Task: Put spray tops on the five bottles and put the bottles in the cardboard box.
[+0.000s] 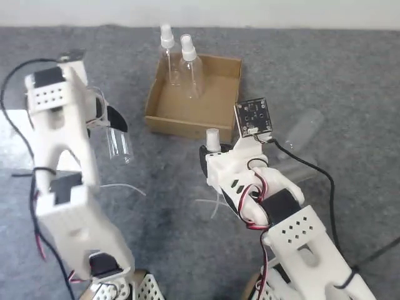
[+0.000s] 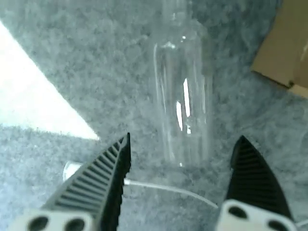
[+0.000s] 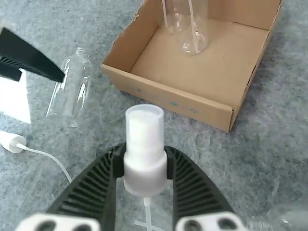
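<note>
An uncapped clear bottle (image 1: 119, 145) (image 2: 185, 96) (image 3: 72, 86) lies on the grey carpet left of the cardboard box (image 1: 164, 122) (image 3: 168, 98). My left gripper (image 1: 114, 124) (image 2: 183, 149) hovers open just over its base, a finger on each side. My right gripper (image 1: 212, 155) (image 3: 144, 161) is shut on a white spray top (image 1: 213, 137) (image 3: 144, 139), held upright in front of the box with its tube hanging down. Two capped bottles (image 1: 189, 65) (image 3: 185, 24) stand in the box's far corner. Another uncapped bottle (image 1: 300, 134) (image 3: 279, 221) lies to the right.
A loose spray top (image 3: 12, 142) (image 2: 70, 168) with a thin tube (image 2: 168, 188) lies on the carpet near the left bottle's base. A bright patch of light falls on the carpet at the left edge. Another thin tube (image 1: 215, 203) lies below the right gripper.
</note>
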Tool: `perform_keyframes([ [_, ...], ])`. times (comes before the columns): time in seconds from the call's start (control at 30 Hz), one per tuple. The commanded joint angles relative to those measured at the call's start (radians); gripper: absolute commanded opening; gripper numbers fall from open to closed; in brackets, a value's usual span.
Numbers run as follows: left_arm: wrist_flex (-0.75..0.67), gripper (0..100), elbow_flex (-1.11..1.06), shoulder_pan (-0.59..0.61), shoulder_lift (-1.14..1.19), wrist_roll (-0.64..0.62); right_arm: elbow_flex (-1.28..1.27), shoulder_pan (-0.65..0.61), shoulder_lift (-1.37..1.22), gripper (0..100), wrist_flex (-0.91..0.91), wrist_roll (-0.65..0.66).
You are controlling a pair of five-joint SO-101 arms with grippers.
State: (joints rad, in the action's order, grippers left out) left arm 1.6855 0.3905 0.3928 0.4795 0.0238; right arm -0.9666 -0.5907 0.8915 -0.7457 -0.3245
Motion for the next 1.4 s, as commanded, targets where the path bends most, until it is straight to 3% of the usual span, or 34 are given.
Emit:
perform_keyframes([
  [0.0,0.044,31,0.202,-0.006,0.095,-0.002,0.009,0.010,0.044,0.6,0.015,-0.009],
  [0.33,0.066,31,0.503,-0.017,0.382,-0.002,0.008,0.008,0.047,0.6,0.012,-0.008],
  [1.07,0.068,25,0.691,-0.052,0.591,0.008,0.008,0.010,0.047,0.6,0.010,-0.006],
  [1.37,0.072,21,0.688,-0.044,0.588,0.304,0.008,0.012,0.047,0.6,0.010,-0.005],
])
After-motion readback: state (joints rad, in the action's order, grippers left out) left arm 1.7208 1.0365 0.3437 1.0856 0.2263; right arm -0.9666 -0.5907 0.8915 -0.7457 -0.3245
